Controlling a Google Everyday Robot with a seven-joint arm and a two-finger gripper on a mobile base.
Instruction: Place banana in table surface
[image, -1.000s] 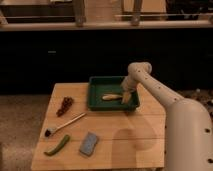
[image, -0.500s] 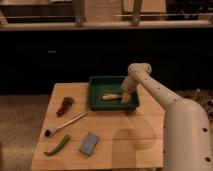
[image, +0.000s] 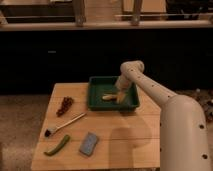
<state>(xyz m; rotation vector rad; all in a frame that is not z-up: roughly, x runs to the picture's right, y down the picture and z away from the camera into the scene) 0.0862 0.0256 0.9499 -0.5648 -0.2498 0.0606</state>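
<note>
Looks like you're at the grasp step: hand in the green tray mid-frame, at the banana, grip can't tell; next, lift it onto the counter below.

Pale yellow banana lies in a dark green tray — the off-white gripper sits inside it; tan planked table, grey-blue sponge, green pepper.

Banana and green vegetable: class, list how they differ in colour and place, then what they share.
The banana is pale yellow; the green vegetable is green. The banana lies in the tray with the pincer at its right end; the green vegetable lies on the table, away from the pincer. Both are long and lying flat.
</note>
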